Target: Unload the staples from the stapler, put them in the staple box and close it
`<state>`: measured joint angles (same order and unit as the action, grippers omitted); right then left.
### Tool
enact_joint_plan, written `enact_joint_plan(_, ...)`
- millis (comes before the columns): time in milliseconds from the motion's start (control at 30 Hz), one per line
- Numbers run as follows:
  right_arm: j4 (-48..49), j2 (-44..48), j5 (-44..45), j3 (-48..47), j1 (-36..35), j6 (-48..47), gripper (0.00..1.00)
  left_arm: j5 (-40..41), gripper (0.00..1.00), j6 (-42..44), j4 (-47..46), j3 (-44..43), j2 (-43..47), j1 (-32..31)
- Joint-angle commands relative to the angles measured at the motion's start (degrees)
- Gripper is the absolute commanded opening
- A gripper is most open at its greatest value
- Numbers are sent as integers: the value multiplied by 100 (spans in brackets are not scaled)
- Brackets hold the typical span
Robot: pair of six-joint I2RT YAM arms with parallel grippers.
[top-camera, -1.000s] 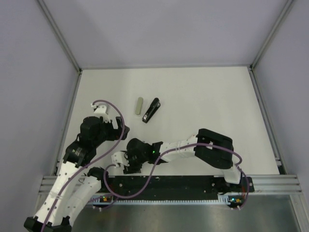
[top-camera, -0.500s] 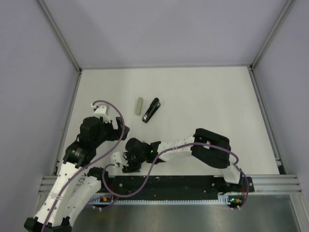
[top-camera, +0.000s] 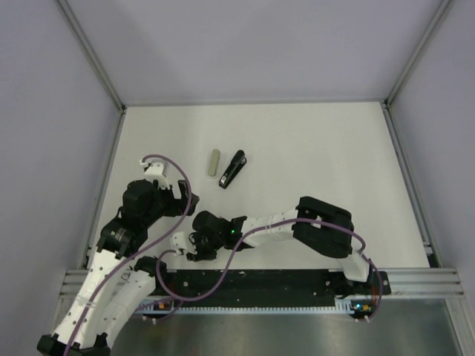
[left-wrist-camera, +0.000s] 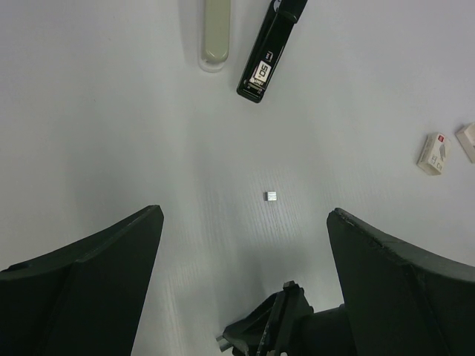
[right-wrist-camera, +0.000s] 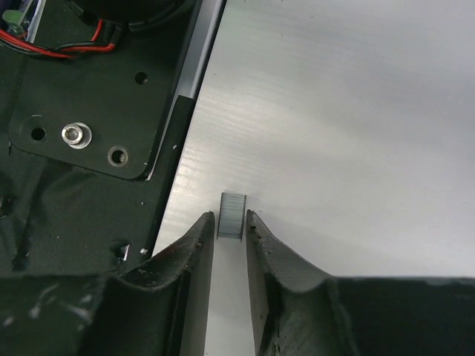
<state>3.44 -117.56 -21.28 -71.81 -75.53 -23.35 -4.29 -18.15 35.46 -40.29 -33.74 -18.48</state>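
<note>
Black stapler [left-wrist-camera: 271, 50], grey-green bar [left-wrist-camera: 214, 33], grey staples [right-wrist-camera: 231, 216]

A short staple strip [right-wrist-camera: 232, 216] lies between the right gripper's [right-wrist-camera: 231, 227] fingertips, with the base plate [right-wrist-camera: 89, 111] to their left. Just ahead of the left gripper [left-wrist-camera: 245, 213] lies a tiny staple piece [left-wrist-camera: 272, 196]. Farther ahead is the stapler [left-wrist-camera: 271, 48], a bar [left-wrist-camera: 214, 33] just left of it. Small boxes [left-wrist-camera: 434, 153] lie well to the right.

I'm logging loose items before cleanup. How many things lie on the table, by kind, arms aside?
Stapler: 1
Grey-green bar: 1
Staple clumps: 2, one on the open table, one between the right gripper's fingertips
Small white boxes: 2, the second cut off by the picture's edge
Total: 6
</note>
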Motion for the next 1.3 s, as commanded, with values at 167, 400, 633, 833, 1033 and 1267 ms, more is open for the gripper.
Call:
enact_joint_plan(167, -37, -101, -8, -140, 73, 59, 17, -36, 99, 57, -329, 22, 69, -15)
enact_joint_plan(400, 95, 153, 255, 96, 117, 147, 13, -19, 99, 57, -321, 30, 60, -15)
enact_joint_plan(633, 394, 988, 651, 852, 179, 358, 12, -19, 99, 49, -321, 22, 51, -15)
enact_joint_plan(833, 482, 1989, 1177, 1678, 205, 568, 11, 8, 99, 49, -312, 22, 51, -15)
enact_joint_plan(1033, 439, 3150, 2099, 2575, 468, 1262, 11, -19, 99, 40, -312, 39, 43, -15)
enact_joint_plan(1267, -704, 4152, 3067, 2760, 1320, 2659, 10, -45, 99, 31, -321, 30, -19, -15)
